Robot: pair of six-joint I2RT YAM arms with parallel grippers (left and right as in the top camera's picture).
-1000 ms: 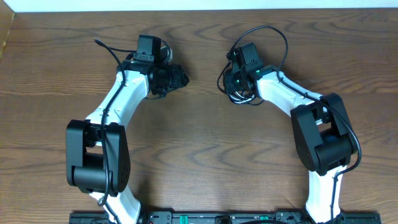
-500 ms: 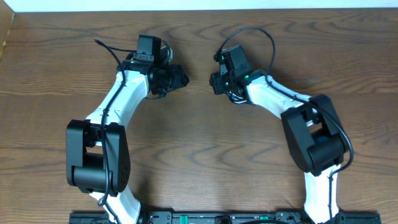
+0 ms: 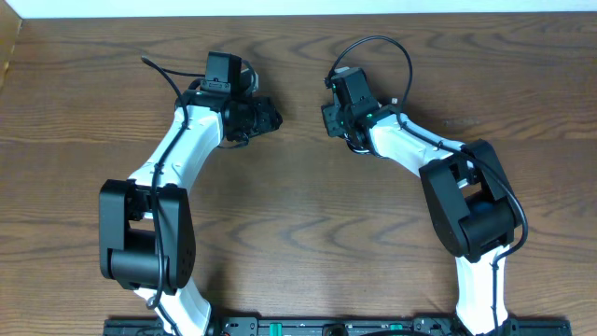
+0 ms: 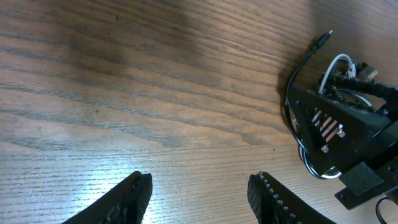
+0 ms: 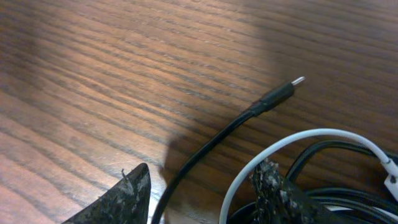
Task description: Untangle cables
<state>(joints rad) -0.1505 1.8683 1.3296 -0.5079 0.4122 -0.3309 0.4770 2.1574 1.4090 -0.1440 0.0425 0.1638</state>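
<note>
The black cable lies on the table, its plug end pointing up right. Beside it the white cable arcs over more black loops. My right gripper hovers open low over them; both cords run through the gap between its fingers, untouched. From the left wrist view, the black cable and the white cable show beneath the right gripper. My left gripper stands open over bare wood, to the left of the pile. Overhead, the right gripper faces the left gripper, and the cables lie mostly hidden under it.
A thicker black wire loops above the right arm. Another arm wire trails off behind the left wrist. The wooden table stretches wide in front of both arms; its far edge runs along the top.
My right gripper has swung left, toward the left gripper, and its jaws have spread apart. The left arm has stayed still.
</note>
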